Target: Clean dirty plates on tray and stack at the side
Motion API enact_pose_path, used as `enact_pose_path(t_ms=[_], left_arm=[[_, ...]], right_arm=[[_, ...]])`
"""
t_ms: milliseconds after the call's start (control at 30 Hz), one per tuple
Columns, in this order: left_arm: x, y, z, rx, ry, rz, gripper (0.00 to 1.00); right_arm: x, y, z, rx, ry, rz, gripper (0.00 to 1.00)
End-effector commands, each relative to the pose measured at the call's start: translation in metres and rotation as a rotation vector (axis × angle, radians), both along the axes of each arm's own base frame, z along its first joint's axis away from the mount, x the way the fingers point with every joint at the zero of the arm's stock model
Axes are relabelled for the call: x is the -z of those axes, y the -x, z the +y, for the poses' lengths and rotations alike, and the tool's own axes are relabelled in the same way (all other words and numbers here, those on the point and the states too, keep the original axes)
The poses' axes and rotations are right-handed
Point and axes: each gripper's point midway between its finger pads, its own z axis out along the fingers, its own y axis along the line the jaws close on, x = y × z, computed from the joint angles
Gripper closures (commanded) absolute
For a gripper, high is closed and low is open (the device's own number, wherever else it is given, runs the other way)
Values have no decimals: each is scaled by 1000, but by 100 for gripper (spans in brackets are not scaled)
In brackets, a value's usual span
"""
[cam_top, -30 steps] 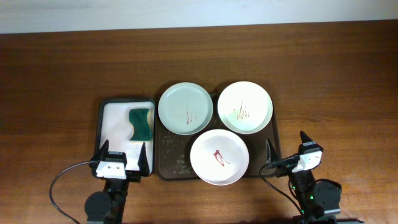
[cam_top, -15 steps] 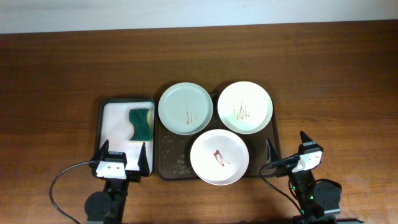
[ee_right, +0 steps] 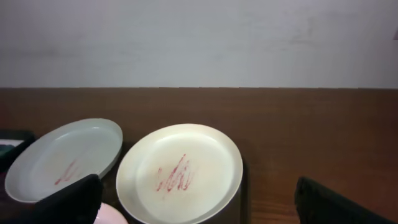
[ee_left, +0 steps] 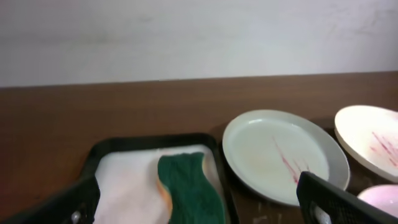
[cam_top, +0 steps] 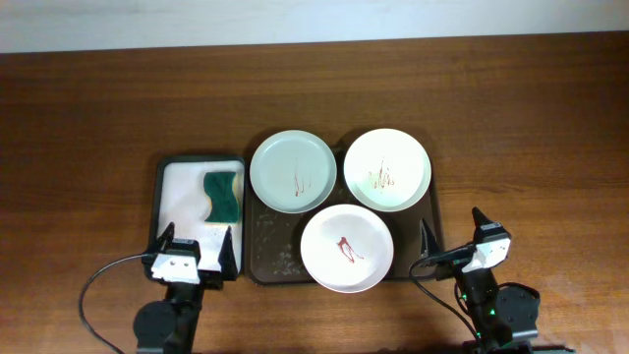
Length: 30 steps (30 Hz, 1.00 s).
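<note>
Left end effector point(cam_top: 200, 232): fingers spread wide with nothing between them. It hovers at the near edge of the worktop, at the near end of the small tray.
Right end effector point(cam_top: 451, 220): also spread wide and empty, just beside the near right corner of the brown tray.
Sponge point(cam_top: 223, 195): green with a yellow underside, lying flat on the white lining of the small black-rimmed tray point(cam_top: 157, 197).
Key relation: the sponge lies straight ahead of the left end effector, a little to its right. Its long axis runs away from the arm, nearly in line with the reach, so the fingers would likely close across its narrow waist.
Nearer arm: the left. The right arm is well apart from the sponge, with the plates between.
Plates: all three rest on the dark brown tray point(cam_top: 267, 241). The pale green plate point(cam_top: 293, 171) is far left and the cream plate point(cam_top: 387, 169) far right. The white-pinkish plate point(cam_top: 346, 248) is near centre. Each shows thin red-brown streaks at its centre.
Progress, as a judgement: nothing looks wiped and nothing is stacked, so fetching the sponge seems the first step.
Surface: dark wood worktop point(cam_top: 531, 118), flat. The brown tray's bare patch carries pale specks.
Room: bare wood shows to the right of the brown tray, a likely spot for the stack.
</note>
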Motion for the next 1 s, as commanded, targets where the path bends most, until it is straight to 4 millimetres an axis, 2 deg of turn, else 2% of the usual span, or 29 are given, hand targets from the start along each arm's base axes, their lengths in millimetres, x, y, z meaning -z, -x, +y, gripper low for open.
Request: enact_pose_path(t_ms=[0,100,233,367,433,533,600,700,833,900,967], left_arm=[[-17,6,0,1,25,67,0],[-29,7,0,0,19,148,1],[-48,-3,-1,-2,8,307,1],[-52,-15,-5,17,2,504,1],[-57,-18,-15,65,17,589,1],[-65,-15,-23,110,29,748,1],[-58,-16,-23,107,25,806,0],[-50,-26,-25,115,29,833,1],[-53,-73,-21,73,24,731,1],[-29,-95,-3,-58,19,779,1],[12,-108,3,-137,45,888,0]], right_arm=[[-11,6,5,-23,-51,32,1],[-18,16,6,-34,-51,109,1],[-30,26,12,-66,-65,257,1],[-37,21,16,-77,-60,452,1],[-36,17,16,-71,-53,578,1],[-44,9,17,-63,-45,742,1],[-50,-1,19,-63,-44,788,1],[-41,-10,28,-109,-66,846,1],[-30,-13,35,-139,-84,902,1],[-27,-14,35,-139,-84,913,1],[-27,-14,35,-138,-83,913,1]])
